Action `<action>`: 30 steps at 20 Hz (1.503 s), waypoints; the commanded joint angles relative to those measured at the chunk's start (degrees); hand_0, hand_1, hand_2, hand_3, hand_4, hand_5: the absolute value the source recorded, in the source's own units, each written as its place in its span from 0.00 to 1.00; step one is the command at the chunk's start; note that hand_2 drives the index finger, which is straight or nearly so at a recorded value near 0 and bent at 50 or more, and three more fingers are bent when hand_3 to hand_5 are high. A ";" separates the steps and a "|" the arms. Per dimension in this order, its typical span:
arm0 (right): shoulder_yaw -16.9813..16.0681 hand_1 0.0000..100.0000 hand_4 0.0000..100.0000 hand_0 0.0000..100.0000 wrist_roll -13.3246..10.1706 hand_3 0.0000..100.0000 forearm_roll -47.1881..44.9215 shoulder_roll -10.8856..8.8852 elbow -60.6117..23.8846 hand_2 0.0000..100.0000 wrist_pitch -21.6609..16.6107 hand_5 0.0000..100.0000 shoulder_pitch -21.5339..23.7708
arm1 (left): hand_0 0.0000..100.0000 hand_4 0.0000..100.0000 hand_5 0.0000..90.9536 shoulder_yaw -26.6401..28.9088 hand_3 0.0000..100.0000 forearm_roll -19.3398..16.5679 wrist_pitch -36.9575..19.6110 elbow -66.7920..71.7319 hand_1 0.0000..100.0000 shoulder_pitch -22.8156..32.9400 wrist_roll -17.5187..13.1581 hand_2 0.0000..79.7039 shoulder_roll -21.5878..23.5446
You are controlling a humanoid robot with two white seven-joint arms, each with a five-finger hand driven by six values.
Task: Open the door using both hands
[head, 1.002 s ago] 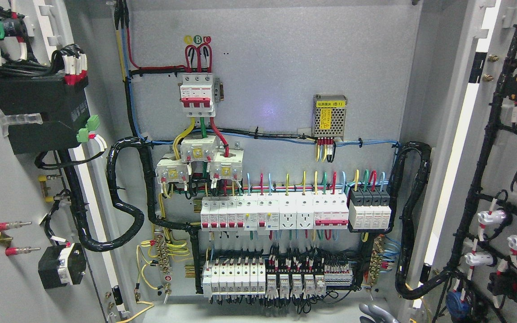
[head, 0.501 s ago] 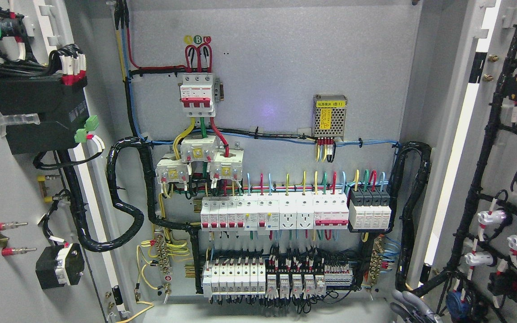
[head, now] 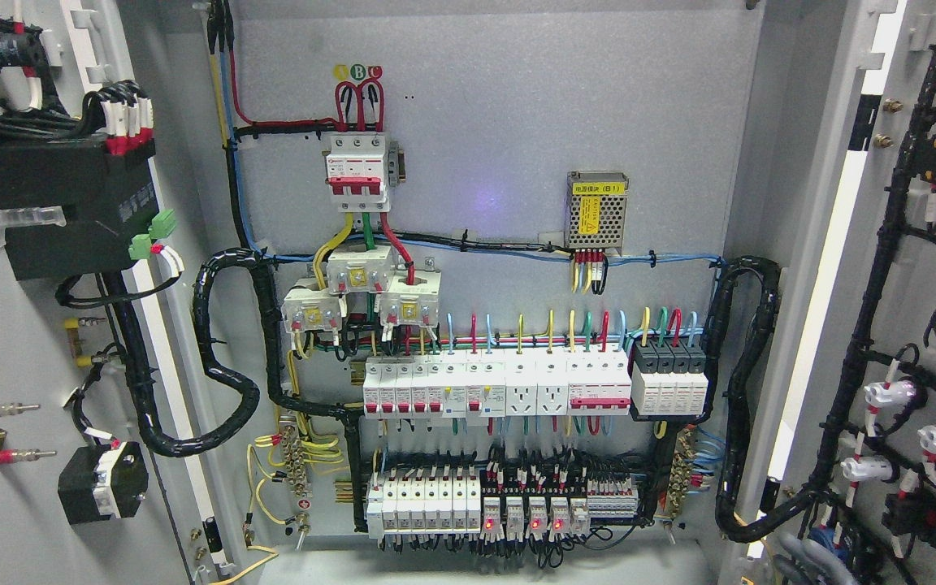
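Both doors of the cabinet stand wide open. The left door (head: 21,341) fills the left edge of the head view and the right door (head: 915,309) the right edge, each showing its wired inner face. Between them, the back panel (head: 500,122) with its rows of breakers (head: 509,388) is fully exposed.

Changes over the last second:
- The right hand (head: 809,561) has travelled rightward along the bottom edge. It now lies at the lower right, against the foot of the right door.
- Only grey finger segments (head: 797,556) show. Whether they are spread, pressed together or gripping the door cannot be told.
- The left door has swung slightly further out; its black box (head: 62,203) and red-tipped studs (head: 5,410) sit further left than before.
- Small red lamps (head: 488,524) now glow on the relay row, up and left of the fingers. They were dark before.

The left hand is not in view.

Assessment: the opening appears essentially complete. Any remaining motion is probably the left door swinging slightly further out.
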 commanded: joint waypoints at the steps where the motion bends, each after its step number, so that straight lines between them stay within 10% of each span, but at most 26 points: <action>1: -1.86 0.00 0.00 0.19 -0.28 0.00 -0.03 -0.13 -0.73 0.00 -3.53 0.00 1.81 | 0.00 0.00 0.00 2.82 0.00 1.77 0.07 -0.39 0.00 -0.07 0.04 0.00 1.22; 15: -2.21 0.00 0.00 0.19 -0.36 0.00 -0.03 -5.32 -1.08 0.00 -12.67 0.00 1.90 | 0.00 0.00 0.00 9.68 0.00 9.86 -0.02 -0.12 0.00 1.07 0.04 0.00 7.11; 30: -4.50 0.00 0.00 0.19 -0.45 0.00 -7.33 -4.27 -0.20 0.00 -12.41 0.00 2.95 | 0.00 0.00 0.00 15.48 0.00 11.97 -0.02 0.14 0.00 3.88 -0.04 0.00 7.64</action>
